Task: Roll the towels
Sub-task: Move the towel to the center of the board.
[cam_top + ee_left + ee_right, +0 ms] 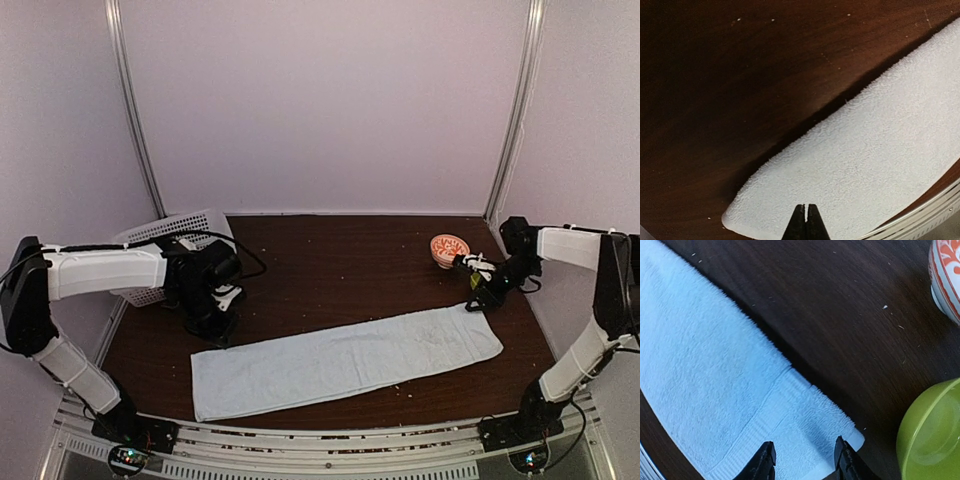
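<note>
A pale blue towel (340, 360) lies flat and unrolled across the front of the dark table, running from lower left to upper right. My left gripper (222, 325) hovers over the towel's left end with its jaws shut and nothing between them; in the left wrist view the towel (865, 165) spreads beneath the closed gripper tips (805, 206). My right gripper (478, 298) is above the towel's right end. In the right wrist view that gripper (805, 444) is open, its fingers straddling the hemmed corner of the towel (715, 390).
A white slotted basket (165, 235) stands at the back left behind the left arm. An orange-patterned bowl (449, 248) sits at the back right, and a green bowl (932, 435) lies close beside the right gripper. A metal rail (300, 440) runs along the table's near edge.
</note>
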{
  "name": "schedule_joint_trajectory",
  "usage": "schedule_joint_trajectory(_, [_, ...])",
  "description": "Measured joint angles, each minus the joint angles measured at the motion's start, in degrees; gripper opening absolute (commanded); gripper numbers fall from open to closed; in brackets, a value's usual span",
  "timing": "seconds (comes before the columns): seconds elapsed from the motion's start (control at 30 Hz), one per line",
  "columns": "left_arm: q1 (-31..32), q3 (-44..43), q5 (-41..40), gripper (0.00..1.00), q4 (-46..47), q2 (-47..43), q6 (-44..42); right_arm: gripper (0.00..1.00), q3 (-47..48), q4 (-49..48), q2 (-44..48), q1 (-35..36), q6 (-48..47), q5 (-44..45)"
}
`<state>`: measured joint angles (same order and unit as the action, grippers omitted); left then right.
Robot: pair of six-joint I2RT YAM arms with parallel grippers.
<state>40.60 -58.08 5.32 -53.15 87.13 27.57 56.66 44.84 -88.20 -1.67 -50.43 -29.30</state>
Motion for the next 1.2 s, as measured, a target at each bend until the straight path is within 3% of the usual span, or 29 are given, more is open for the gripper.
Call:
schedule_joint_trajectory(0.3, [-1.88,6.19,-6.67,0.0,1.68,5.95,5.16,0.37,1.05,-7.91,-7.82,4.55,9.73,6.47])
schedule_joint_trajectory(0.73, [-9.42,5.79,-9.07,0.0,1.62,7.39,7.5,0.36,7.08,-15.02,-16.17,11.3,18.14,15.32])
schedule_joint_trajectory(1.0, [-12.17,5.92,-12.46,0.0,1.55,7.15,7.26,0.46,16.61,-14.99,-18.8,11.82,22.01,13.66])
schedule_joint_trajectory(1.2, [-12.52,5.92,-12.0,0.15,2.21,4.87,5.75,0.49,17.42,-10.71,-13.6,11.82,24.09,12.98])
